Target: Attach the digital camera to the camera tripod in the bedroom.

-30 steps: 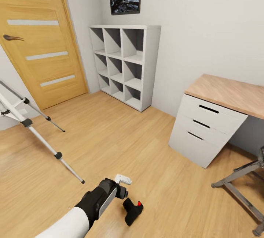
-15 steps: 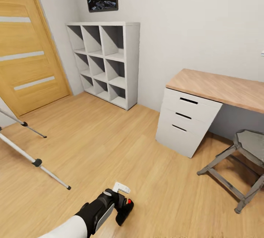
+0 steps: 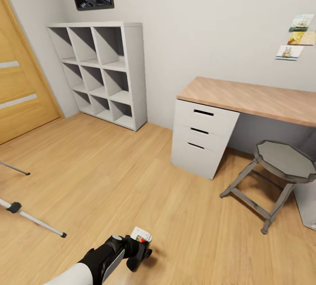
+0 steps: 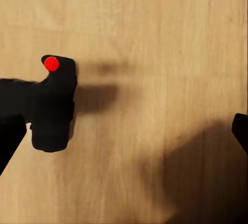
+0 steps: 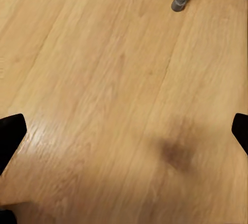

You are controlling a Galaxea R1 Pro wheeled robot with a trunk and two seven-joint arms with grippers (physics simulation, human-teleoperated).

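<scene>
Swinging right, the head view has brought a stool [image 3: 281, 166] in beside the desk [image 3: 259, 98]. Camera tripod [image 3: 30, 217] legs sit far left. Left gripper [image 4: 124, 125], fingers apart, touches the digital camera [image 3: 137, 256] with one finger, near centre. Right gripper [image 5: 124, 131] is spread over bare floor [image 5: 103, 79].

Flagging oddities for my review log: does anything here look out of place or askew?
Yes: the small black boxy camera with a red button lies on the light wood floor, beside the left tool and touching one of its fingers, which stand spread wide. The silver-grey tripod legs stand apart, at the view's left edge.
</scene>
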